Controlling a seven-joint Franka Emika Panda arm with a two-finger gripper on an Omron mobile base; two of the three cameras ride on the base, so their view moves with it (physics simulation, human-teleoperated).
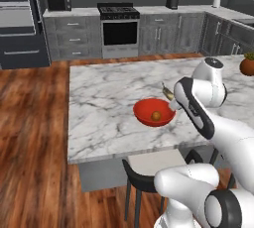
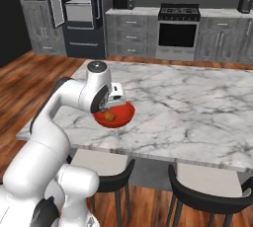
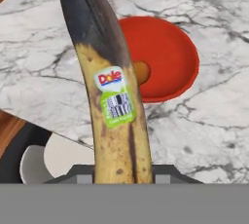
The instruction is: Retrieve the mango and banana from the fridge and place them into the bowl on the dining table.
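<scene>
Banana [image 3: 114, 106] is held over the table [image 1: 104, 98], just above and beside the bowl [image 1: 154, 112], dark tip pointing away from the hand. Arm is bent low over the table's near edge. Gripper [image 3: 121, 172] is clamped on the banana's lower end. Mango [image 1: 157, 116] is seen lying inside the red bowl. Fridge [image 2: 74, 14] stands with one door open at the back.

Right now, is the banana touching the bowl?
Apart. In the hand view the banana sticks out from the end effector, raised over the table, its dark tip overlapping the red bowl only visually.
</scene>
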